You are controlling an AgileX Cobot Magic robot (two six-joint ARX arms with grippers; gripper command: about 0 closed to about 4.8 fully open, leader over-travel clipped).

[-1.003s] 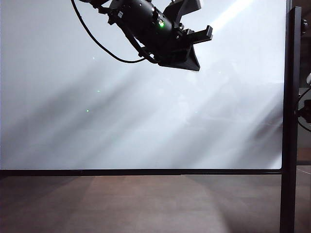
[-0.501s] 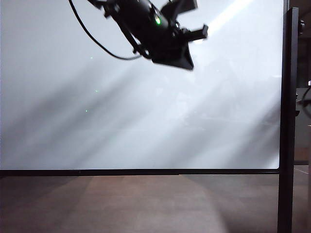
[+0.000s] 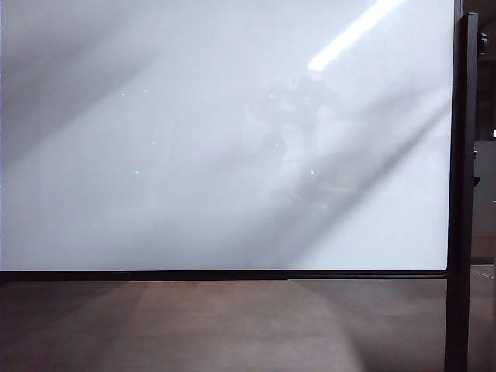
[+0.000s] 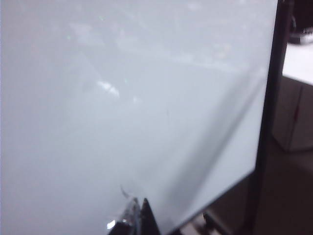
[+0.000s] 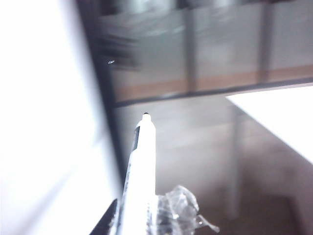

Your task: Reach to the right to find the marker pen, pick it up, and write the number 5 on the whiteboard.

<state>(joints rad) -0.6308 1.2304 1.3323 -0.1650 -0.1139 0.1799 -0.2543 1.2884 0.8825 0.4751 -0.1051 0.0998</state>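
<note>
In the exterior view the whiteboard filled nearly everything, glossy and blank, its black post upright at the right edge; neither arm showed there. The right wrist view was blurred, but the marker pen stood out clearly, a pale barrel ending in a small dark tip, pointing away from the camera beside the board's dark frame. The right gripper was clamped tight on the pen's lower end, with crinkled clear tape just beside the grip. In the left wrist view only the tips of the left gripper showed, close before the board's white face; how far its jaws stood apart could not be told
</note>
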